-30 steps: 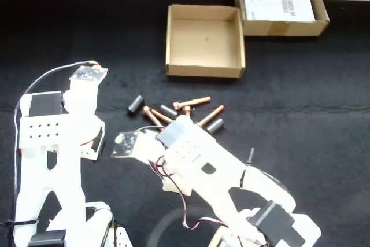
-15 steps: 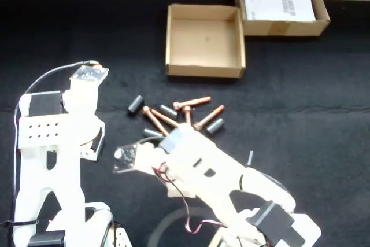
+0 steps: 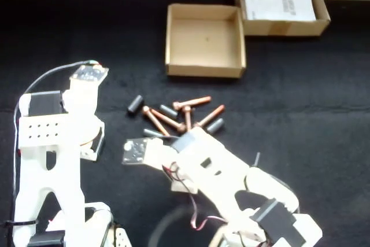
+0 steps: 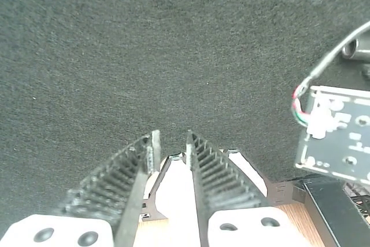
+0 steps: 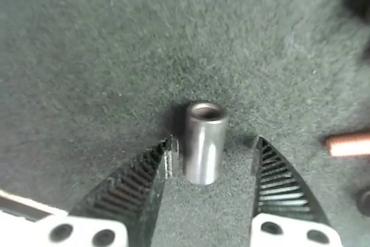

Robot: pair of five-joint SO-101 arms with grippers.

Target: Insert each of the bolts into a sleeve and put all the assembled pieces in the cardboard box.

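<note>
A grey sleeve (image 5: 204,142) lies on the black mat between the fingers of my right gripper (image 5: 212,147), which is open around it without touching. In the high view this sleeve (image 3: 153,133) lies just beyond the right arm's wrist. Several copper bolts (image 3: 192,103) and other grey sleeves (image 3: 135,104) are scattered mid-table. One bolt's tip (image 5: 348,144) shows near the gripper. The cardboard box (image 3: 205,70) stands behind them with nothing in it. My left gripper (image 4: 171,138) hangs over bare mat at the left, its fingers nearly together with nothing between them.
A second cardboard box (image 3: 283,26) holding a white paper stands at the back right. The right arm's camera board (image 4: 338,134) hangs close to my left gripper. Black mat covers the table, and the right side is open.
The right arm has drawn back toward the table's front edge, uncovering more of the bolts and one sleeve. The left arm has not moved.
</note>
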